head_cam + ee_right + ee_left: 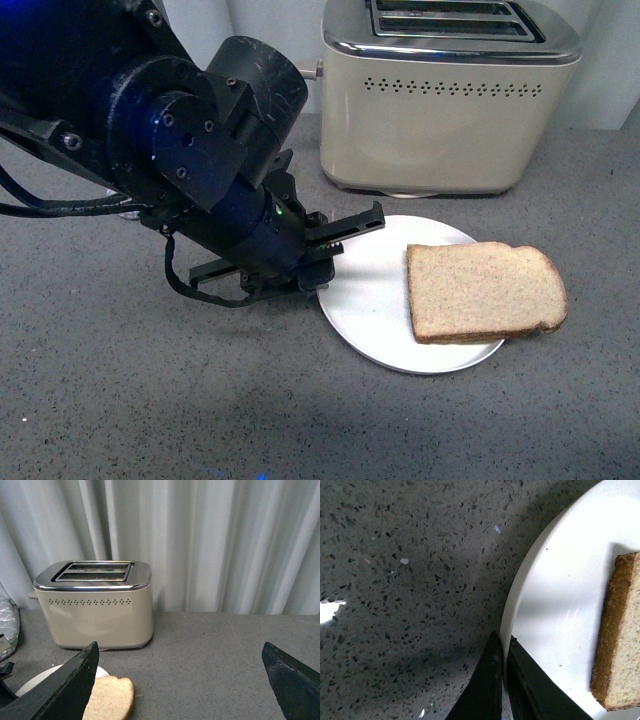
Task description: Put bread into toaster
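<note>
The bread lies flat on a white plate, its rounded end hanging over the plate's right rim. The beige toaster with chrome top and two open slots stands just behind the plate. My left gripper is shut on the plate's left rim; in the left wrist view the gripper pinches the plate's edge with the bread beyond. My right gripper is open wide and empty, held above the counter, with the toaster and bread ahead. The right arm is out of the front view.
The speckled grey counter stretches around the plate. A pale pleated curtain backs the counter behind the toaster. A silvery crinkled object sits beside the toaster at the edge of the right wrist view.
</note>
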`<state>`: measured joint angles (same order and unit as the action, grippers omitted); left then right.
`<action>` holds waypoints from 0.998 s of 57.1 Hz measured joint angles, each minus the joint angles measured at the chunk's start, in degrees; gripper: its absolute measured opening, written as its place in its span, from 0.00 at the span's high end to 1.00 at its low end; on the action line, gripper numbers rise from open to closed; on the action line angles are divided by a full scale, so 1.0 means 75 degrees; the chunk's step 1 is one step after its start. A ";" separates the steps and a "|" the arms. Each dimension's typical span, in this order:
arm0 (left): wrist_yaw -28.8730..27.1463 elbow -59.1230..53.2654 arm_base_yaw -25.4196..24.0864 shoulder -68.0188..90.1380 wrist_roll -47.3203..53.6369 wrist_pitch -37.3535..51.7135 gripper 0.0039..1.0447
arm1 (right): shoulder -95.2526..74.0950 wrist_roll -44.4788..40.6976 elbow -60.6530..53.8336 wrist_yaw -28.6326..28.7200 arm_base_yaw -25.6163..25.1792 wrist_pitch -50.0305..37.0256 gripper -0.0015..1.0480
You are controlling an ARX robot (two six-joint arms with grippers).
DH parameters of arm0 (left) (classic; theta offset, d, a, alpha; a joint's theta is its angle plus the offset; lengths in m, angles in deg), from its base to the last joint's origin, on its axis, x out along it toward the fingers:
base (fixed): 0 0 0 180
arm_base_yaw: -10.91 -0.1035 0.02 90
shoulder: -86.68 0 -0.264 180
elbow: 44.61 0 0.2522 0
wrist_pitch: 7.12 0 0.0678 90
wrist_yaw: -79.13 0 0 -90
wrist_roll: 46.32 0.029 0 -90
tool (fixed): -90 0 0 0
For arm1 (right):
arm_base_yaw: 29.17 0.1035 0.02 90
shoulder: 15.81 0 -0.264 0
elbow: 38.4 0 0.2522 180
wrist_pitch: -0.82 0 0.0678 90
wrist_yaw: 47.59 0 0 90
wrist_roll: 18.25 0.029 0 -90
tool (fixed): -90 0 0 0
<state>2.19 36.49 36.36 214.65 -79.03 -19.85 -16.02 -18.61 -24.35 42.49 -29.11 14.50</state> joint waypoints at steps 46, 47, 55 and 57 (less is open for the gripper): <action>-0.3920 -0.4730 -0.0370 -0.5030 0.1775 0.5132 0.07 | 0.0000 0.0000 0.0000 0.0000 0.0000 0.0000 0.09; -0.3963 -0.4843 -0.0379 -0.5120 0.1801 0.5228 0.06 | 0.0000 0.0000 0.0000 0.0000 0.0000 0.0000 0.09; -0.4331 -0.6461 -0.0641 -0.6341 0.2358 0.6373 0.09 | 0.0000 0.0000 0.0000 -0.0003 0.0000 0.0000 0.09; -0.4258 -0.6816 -0.0737 -0.6490 0.2707 0.7067 0.14 | 0.0000 0.0000 0.0000 -0.0003 0.0000 0.0000 0.09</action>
<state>-29.74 -14.64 30.83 165.97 -58.72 33.16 -16.02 -18.61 -24.35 42.47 -29.11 14.50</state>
